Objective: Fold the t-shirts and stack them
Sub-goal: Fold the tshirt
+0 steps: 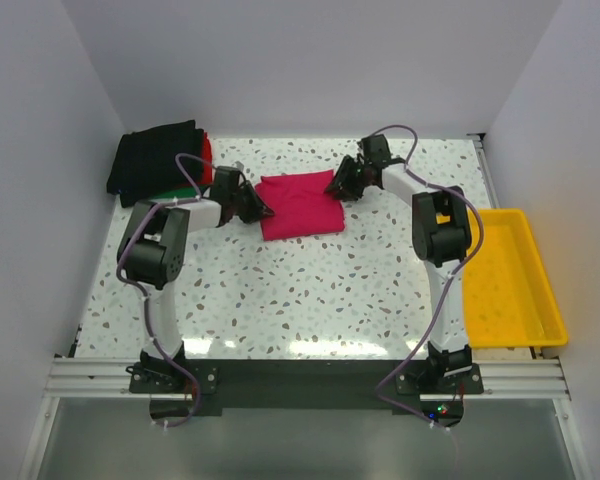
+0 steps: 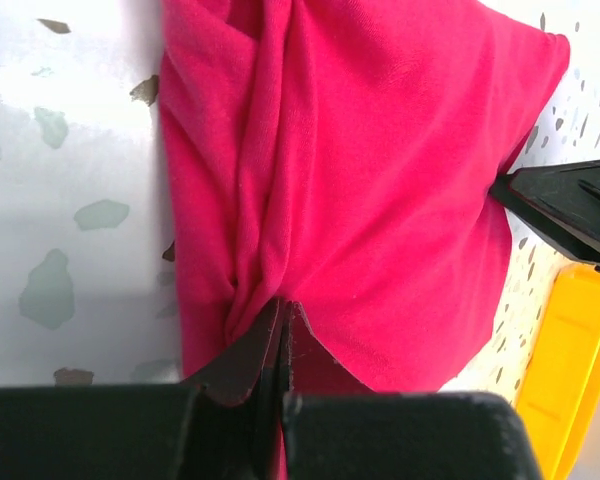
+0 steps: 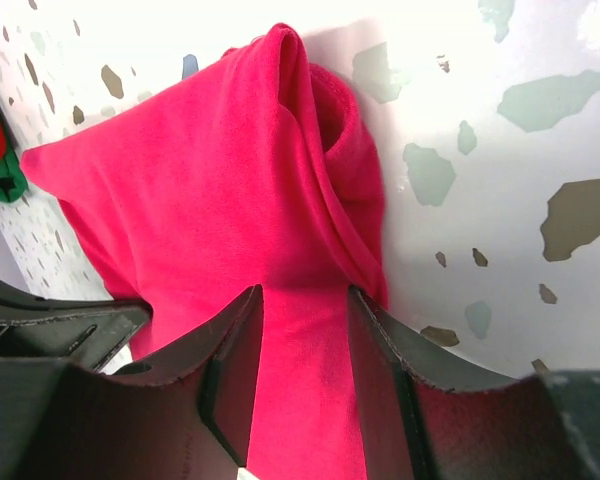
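A magenta-pink t-shirt [image 1: 300, 205], folded into a rough rectangle, lies on the speckled table between my two grippers. My left gripper [image 1: 263, 208] is at the shirt's left edge. In the left wrist view its jaws [image 2: 282, 312] are pressed together, pinching a bunched fold of the pink t-shirt [image 2: 380, 170]. My right gripper [image 1: 338, 186] is at the shirt's back right corner. In the right wrist view [image 3: 305, 292] a thick band of the pink t-shirt [image 3: 210, 190] fills the gap between its fingers. A pile of black, red and green t-shirts [image 1: 160, 160] sits at the back left.
A yellow plastic tray [image 1: 510, 275] stands along the table's right edge, and also shows in the left wrist view [image 2: 570, 370]. White walls enclose the table on the left, back and right. The arm bases stand at the near edge.
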`<action>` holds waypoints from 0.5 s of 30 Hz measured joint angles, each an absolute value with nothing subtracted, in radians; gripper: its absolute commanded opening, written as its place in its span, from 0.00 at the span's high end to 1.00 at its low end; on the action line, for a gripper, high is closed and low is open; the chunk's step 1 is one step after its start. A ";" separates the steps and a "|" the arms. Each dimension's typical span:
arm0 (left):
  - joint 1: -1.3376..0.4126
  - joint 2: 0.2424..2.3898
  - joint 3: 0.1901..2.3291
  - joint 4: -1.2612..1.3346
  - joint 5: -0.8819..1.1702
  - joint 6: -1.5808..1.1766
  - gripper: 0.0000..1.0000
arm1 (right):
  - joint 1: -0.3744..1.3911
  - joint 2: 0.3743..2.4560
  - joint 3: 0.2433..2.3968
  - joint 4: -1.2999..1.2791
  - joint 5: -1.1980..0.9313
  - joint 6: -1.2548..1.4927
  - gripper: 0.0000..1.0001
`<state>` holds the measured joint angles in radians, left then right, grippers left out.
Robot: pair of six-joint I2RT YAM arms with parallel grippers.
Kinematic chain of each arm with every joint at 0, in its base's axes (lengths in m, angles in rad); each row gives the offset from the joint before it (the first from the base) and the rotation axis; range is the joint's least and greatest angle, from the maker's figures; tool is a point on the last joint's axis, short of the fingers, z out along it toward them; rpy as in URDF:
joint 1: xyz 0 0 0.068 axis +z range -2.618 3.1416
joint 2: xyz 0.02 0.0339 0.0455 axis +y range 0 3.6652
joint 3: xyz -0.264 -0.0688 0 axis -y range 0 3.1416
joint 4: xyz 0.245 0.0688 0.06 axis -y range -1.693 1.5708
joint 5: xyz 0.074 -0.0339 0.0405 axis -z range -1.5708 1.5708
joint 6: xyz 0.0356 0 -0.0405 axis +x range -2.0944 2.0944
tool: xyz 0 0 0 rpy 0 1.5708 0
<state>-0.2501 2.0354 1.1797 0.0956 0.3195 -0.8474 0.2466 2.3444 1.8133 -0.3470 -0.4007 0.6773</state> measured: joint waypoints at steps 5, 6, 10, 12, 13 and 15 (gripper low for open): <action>-0.246 1.998 1.180 0.038 0.297 -0.841 1.00 | 0.247 2.344 1.813 -0.347 -0.400 0.673 0.57; -0.242 1.985 1.180 0.023 0.296 -0.835 1.00 | 0.247 2.344 1.814 -0.347 -0.400 0.672 0.57; -0.208 1.926 1.180 -0.026 0.294 -0.808 0.75 | 0.247 2.344 1.822 -0.358 -0.400 0.664 0.56; -0.188 1.901 1.181 -0.041 0.288 -0.793 0.61 | 0.247 2.344 1.831 -0.369 -0.400 0.658 0.55; -0.179 1.893 1.185 -0.049 0.287 -0.783 0.59 | 0.247 2.344 1.837 -0.377 -0.400 0.654 0.54; -0.162 1.892 1.209 -0.071 0.291 -0.760 0.50 | 0.247 2.344 1.856 -0.395 -0.399 0.647 0.53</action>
